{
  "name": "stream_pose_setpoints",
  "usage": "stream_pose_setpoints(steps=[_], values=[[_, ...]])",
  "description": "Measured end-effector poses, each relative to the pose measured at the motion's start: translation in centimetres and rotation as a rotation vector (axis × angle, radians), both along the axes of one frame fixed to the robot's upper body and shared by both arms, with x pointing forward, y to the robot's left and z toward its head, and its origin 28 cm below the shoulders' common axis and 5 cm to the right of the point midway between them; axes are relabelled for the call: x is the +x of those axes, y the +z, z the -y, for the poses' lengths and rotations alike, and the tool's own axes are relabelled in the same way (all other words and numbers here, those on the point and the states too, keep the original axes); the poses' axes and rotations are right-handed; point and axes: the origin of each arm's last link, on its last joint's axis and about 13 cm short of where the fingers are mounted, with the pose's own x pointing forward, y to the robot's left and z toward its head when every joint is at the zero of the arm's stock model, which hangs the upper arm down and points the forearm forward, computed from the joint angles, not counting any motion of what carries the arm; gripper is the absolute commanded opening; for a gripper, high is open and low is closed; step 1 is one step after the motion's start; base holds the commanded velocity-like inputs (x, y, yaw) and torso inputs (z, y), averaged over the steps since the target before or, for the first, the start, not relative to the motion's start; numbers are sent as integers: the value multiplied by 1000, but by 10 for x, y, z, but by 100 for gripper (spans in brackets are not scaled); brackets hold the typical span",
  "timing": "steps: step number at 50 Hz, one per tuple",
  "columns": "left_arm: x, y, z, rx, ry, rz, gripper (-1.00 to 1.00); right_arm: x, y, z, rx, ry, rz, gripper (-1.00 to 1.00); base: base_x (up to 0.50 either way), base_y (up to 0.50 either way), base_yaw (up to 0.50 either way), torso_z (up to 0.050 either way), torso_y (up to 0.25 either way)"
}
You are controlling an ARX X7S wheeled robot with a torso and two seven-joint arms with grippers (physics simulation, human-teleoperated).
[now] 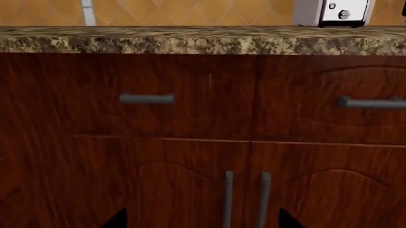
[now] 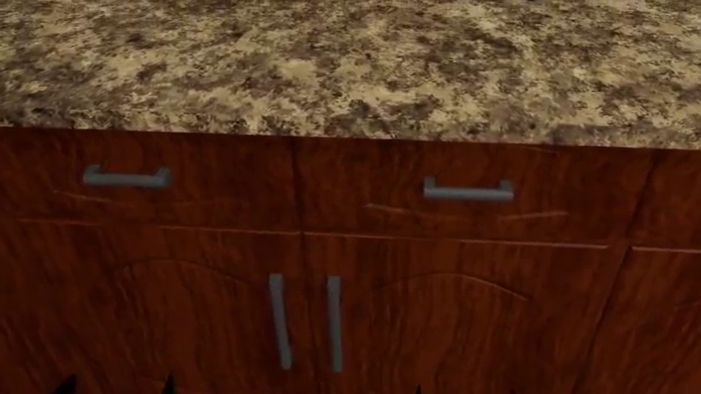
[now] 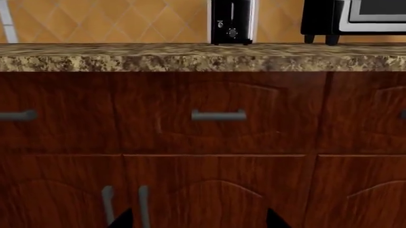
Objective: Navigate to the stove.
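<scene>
Stove: not in sight, still to find | robot faces counter (image 2: 350,66), toaster (image 3: 232,21) | hands: can't tell if apart or together

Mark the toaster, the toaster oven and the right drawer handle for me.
toaster (image 3: 232,21): right wrist view, on its black front face.
toaster oven (image 3: 355,16): right wrist view, on its lower front edge.
right drawer handle (image 2: 468,192): head view, on the middle of the bar.
</scene>
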Motion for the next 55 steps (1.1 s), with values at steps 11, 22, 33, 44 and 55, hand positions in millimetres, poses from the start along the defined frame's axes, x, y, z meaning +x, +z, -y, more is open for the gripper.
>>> stream_pose_setpoints(steps=[11,22,33,44,55], values=[[0,0,0,0,-2,1,100,0,0,0,0,0,-1,100,11,-296,0,0,0],[0,0,0,2,-2,3,100,0,0,0,0,-1,-1,100,11,-295,0,0,1],[0,0,-1,1,-2,2,100,0,0,-1,-1,-2,-3,100,11,-291,0,0,0],[0,1,-1,2,-3,2,100,0,0,-1,-1,-5,-4,100,10,-258,0,0,0],[0,1,-1,2,-4,3,100,0,0,-1,0,-5,-7,100,-18,-161,0,0,1]])
